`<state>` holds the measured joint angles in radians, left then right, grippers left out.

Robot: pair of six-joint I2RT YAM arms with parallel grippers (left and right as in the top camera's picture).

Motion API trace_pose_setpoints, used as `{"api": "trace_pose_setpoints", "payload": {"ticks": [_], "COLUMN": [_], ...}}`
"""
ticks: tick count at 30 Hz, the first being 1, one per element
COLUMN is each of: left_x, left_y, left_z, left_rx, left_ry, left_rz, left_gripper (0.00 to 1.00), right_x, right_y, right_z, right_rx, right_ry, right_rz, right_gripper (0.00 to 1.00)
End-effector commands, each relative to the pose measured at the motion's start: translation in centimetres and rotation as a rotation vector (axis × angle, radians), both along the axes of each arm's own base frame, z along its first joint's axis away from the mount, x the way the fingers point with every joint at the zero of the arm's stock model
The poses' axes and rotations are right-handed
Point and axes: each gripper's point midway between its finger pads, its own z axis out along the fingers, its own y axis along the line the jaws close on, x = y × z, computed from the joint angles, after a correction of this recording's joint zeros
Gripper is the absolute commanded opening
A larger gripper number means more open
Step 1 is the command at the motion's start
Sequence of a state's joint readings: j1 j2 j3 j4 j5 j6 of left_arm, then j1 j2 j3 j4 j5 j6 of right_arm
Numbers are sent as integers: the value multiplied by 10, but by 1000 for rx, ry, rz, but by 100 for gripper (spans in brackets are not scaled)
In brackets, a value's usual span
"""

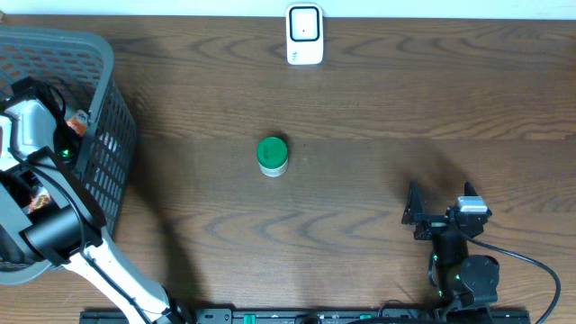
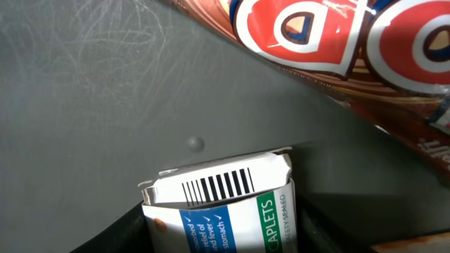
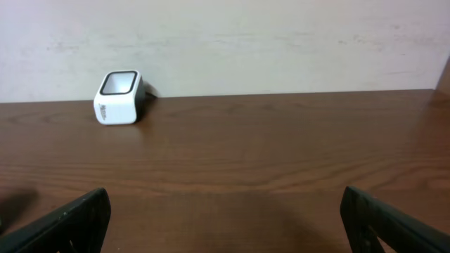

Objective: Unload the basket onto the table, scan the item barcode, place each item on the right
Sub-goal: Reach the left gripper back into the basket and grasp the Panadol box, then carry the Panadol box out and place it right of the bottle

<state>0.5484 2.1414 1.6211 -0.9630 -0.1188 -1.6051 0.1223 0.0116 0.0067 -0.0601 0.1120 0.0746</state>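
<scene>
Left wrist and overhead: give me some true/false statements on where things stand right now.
1. The caplets box shows its barcode to the left wrist camera. True.
2. The scanner lies inside the basket. False: it stands on the table at the far edge, apart from the basket.
3. The right jaws stand open with nothing between them. True.
4. The right arm holds the green-lidded jar. False: the jar stands alone mid-table, apart from both arms.
5. The left arm hangs over the middle of the table. False: it reaches into the basket.
</scene>
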Motion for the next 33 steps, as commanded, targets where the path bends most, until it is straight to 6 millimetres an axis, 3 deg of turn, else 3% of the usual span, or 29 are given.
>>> {"api": "trace_pose_setpoints", "payload": {"ticks": [1, 5, 6, 9, 12, 17, 21, 25, 29, 31, 33], "left_x": [-9, -9, -8, -8, -11, -24, -40, -55, -70, -74, -78], "left_y": [-23, -12, -7, 5, 18, 38, 40, 23, -13, -41, -85], "left_z": [-41, -27, -21, 3, 38, 117, 184, 255, 316, 342, 364], "left_rx": [-136, -125, -118, -83, -25, 119, 251, 383, 465, 464, 401], "left_ry": [59, 31, 18, -27, -89, -220, -330, -476, -648, -763, -902], "left_rz": [-53, -118, -142, -187, -204, -216, -216, -247, -322, -386, -488], "left_gripper": [54, 53, 48, 47, 47, 47, 47, 47, 47, 49, 50], "right_x": [0, 0, 0, 0, 0, 0, 0, 0, 0, 0, 0], "right_y": [0, 0, 0, 0, 0, 0, 0, 0, 0, 0, 0], "right_z": [0, 0, 0, 0, 0, 0, 0, 0, 0, 0, 0], "right_rx": [-9, -9, -9, -9, -9, -9, -9, -9, -9, -9, -9], "right_ry": [-1, -1, -1, -1, -1, -1, -1, -1, -1, -1, -1], "right_rz": [0, 0, 0, 0, 0, 0, 0, 0, 0, 0, 0], "right_gripper": [99, 99, 99, 99, 99, 99, 99, 99, 99, 99, 99]}}
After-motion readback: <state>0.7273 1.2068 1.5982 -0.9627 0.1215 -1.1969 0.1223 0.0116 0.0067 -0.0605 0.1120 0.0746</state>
